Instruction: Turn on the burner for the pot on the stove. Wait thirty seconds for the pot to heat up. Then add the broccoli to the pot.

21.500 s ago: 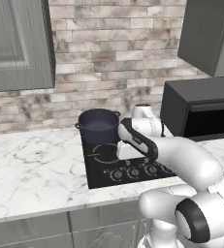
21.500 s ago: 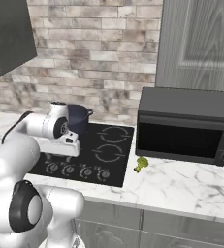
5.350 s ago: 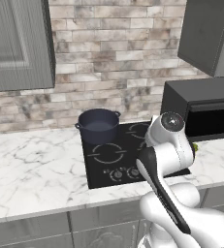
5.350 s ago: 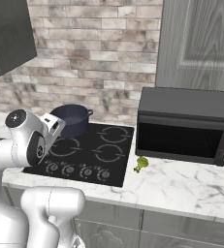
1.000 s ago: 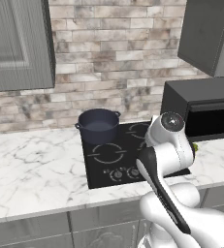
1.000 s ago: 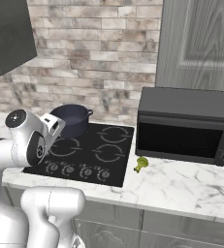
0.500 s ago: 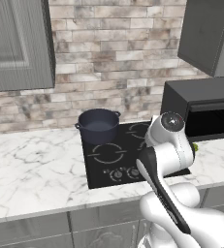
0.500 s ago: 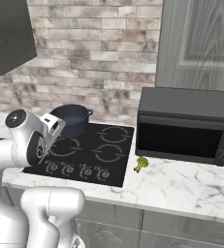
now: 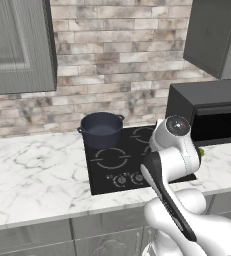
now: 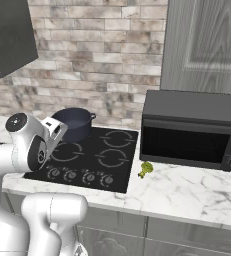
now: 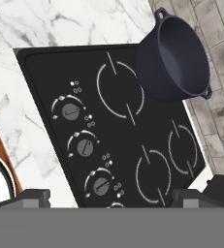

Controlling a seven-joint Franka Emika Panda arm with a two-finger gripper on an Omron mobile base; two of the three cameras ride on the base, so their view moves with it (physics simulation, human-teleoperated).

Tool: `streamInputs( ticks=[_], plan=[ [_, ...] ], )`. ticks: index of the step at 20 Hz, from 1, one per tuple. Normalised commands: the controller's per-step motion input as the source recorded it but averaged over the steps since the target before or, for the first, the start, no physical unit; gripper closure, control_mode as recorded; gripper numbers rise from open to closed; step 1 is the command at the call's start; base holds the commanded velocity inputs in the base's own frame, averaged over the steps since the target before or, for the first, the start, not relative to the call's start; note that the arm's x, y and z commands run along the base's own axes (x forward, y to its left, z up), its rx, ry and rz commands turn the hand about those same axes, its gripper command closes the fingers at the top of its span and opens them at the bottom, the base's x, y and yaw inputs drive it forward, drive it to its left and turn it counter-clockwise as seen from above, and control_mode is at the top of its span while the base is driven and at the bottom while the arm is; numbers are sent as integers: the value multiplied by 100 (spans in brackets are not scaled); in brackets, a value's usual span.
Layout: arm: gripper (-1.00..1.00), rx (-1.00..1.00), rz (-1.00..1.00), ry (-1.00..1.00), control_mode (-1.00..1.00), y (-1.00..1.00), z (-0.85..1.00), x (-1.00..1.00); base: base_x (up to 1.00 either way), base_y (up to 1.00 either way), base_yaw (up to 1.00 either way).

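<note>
The dark blue-grey pot (image 9: 102, 129) (image 10: 73, 123) (image 11: 174, 58) stands empty on the back left ring of the black stove (image 9: 105, 169) (image 10: 93, 161) (image 11: 45, 72). The small green broccoli (image 10: 146, 169) (image 9: 201, 151) lies on the marble counter just right of the stove, in front of the microwave. My gripper (image 11: 111, 199) hovers open above the stove's front knob row (image 11: 85, 147), with nothing between its fingertips (image 11: 32, 196). It is well short of the pot.
A black microwave (image 9: 212, 115) (image 10: 187, 135) stands on the counter right of the stove. Grey cabinets hang above on both sides. White marble counter (image 9: 32, 165) stretches left of the stove. My own arm hides the stove's right part in the left base view.
Nothing has moved over the last five seconds. Compared with the oldest frames, the arm has drawn back and up from over the stove's knobs.
</note>
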Motion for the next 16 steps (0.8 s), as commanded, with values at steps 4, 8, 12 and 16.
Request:
streamInputs(
  ticks=[4, 8, 12, 16],
  plan=[
    [-100, 0, 0, 0, -100, 0, 0, 0, 0, 0, 0],
    [-100, 0, 0, 0, -100, 0, 0, 0, 0, 0, 0],
    [-100, 0, 0, 0, -100, 0, 0, 0, 0, 0, 0],
    [-100, 0, 0, 0, -100, 0, 0, 0, 0, 0, 0]
  ],
)
